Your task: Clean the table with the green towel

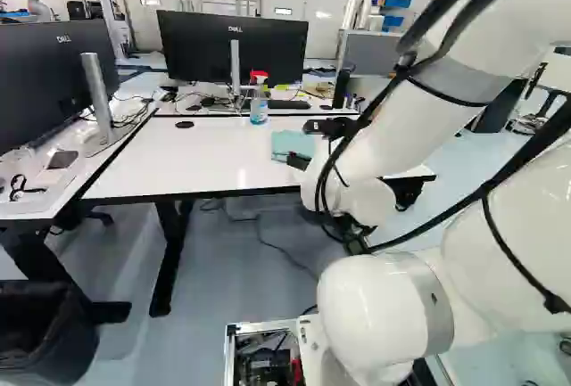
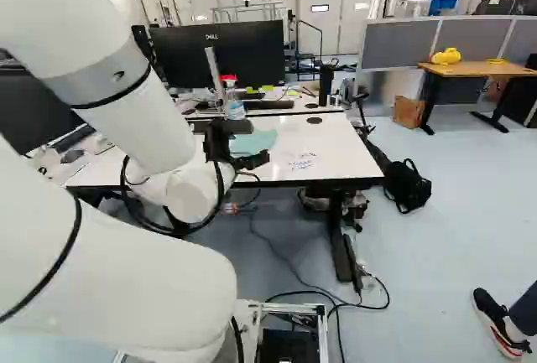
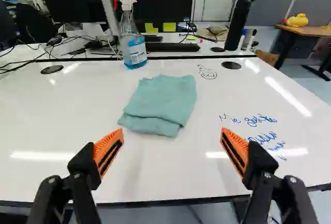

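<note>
The gripper's [image 2: 258, 142] fingers are held wide apart. Ahead, blue handwriting [image 3: 261, 120] is seen on the table [image 3: 46, 110]; beside it the green towel [image 3: 163, 102] is laid, folded and rumpled. Beyond, a black doodle [image 3: 208, 74] is made out only in the wrist view. The spray bottle [image 3: 133, 45] is labelled, the monitor [image 1: 201, 47] brand-marked.

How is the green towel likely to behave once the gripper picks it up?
The green towel will probably sag and drape, since it lies in soft, uneven folds. It is likely light, being thin cloth. The folded edge nearest the gripper may open out if only one layer is pinched.
</note>
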Available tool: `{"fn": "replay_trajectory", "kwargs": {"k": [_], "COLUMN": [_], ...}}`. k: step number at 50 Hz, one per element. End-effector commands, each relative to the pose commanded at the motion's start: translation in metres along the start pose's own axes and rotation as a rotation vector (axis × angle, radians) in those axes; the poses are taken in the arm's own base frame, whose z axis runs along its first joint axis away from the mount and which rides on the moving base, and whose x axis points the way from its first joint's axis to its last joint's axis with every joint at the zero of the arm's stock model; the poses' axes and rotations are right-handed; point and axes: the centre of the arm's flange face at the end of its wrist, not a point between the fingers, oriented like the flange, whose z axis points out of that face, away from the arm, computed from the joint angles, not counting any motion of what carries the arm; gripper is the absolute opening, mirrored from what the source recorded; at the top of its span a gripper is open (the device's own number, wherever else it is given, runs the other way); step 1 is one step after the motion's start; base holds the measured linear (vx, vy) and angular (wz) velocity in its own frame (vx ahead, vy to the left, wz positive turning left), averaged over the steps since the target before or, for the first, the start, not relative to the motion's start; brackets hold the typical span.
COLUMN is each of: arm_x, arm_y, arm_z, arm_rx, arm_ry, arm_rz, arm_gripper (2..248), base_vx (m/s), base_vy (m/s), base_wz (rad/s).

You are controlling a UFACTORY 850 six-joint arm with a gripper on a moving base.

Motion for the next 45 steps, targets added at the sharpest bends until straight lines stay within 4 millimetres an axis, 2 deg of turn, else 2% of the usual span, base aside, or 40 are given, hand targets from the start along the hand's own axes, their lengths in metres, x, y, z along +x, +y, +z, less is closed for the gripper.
{"fn": "replay_trajectory", "kwargs": {"k": [24,45], "arm_x": [0.002,0.034], "arm_y": [0.0,0.001], "arm_z": [-0.001,0.022], "arm_rx": [0.0,-0.005], "arm_ry": [0.01,0.055], "arm_rz": [0.0,0.001], "arm_gripper": [247,247], "base_vx": [0.0,0.0], "base_vy": [0.0,0.0], "base_wz": [0.0,0.0]}}
